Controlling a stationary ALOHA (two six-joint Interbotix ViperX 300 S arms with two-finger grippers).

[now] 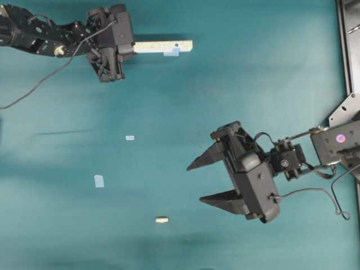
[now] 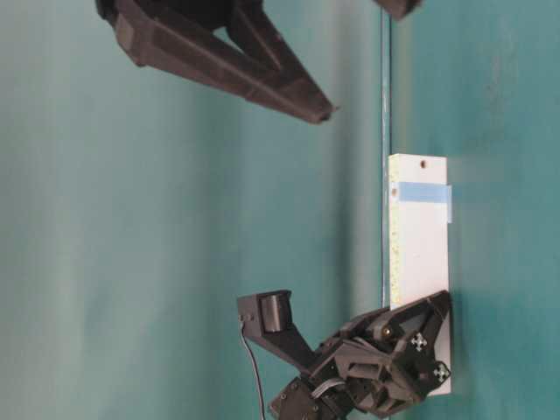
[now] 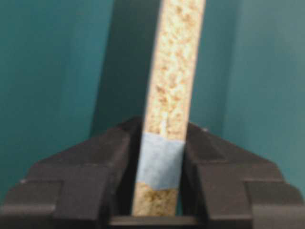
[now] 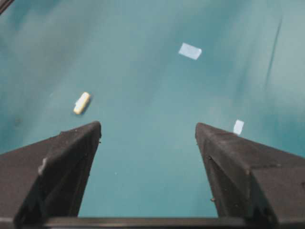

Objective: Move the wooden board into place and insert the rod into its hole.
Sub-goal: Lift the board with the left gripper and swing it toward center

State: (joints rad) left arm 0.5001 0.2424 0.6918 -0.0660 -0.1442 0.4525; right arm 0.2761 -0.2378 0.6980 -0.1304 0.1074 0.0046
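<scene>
speckled chipboard wooden board [image 3: 169, 86], matt edge.

A teal counter [image 1: 236, 79] carries very little. The rod [image 1: 161, 220], a short cream peg, lies flat on it. Up and to the left of the rod sits a pale-blue tape square [image 1: 99, 181]. A smaller tape square [image 1: 130, 138] lies farther up from the rod, well apart from it. Along the counter's right edge, far from the rod, runs a grey metal frame [image 1: 347, 45].
</scene>
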